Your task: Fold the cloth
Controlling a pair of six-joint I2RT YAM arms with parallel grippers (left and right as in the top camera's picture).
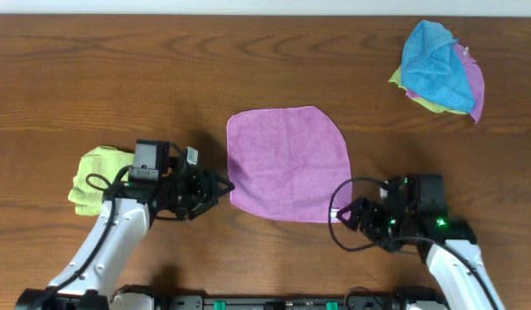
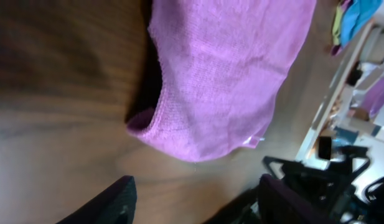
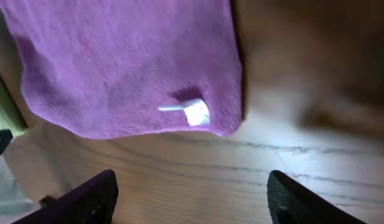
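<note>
The magenta-purple cloth (image 1: 287, 162) lies flat and unfolded in the middle of the table. Its small white tag (image 3: 196, 112) shows at the near right corner. My left gripper (image 1: 220, 186) is open and empty, just left of the cloth's near left corner (image 2: 155, 121), a short gap away. My right gripper (image 1: 343, 215) is open and empty, just right of the tagged corner, fingers apart over bare wood. The left wrist view shows the cloth (image 2: 223, 68) ahead of the open fingers (image 2: 195, 193). The right wrist view shows the cloth (image 3: 123, 62) ahead of the open fingers (image 3: 192, 193).
A lime-green folded cloth (image 1: 97, 175) lies at the left, beside my left arm. A pile with a bright blue cloth (image 1: 433, 60) on top of yellow-green and pink cloths sits at the far right. The table is dark wood (image 1: 162, 69).
</note>
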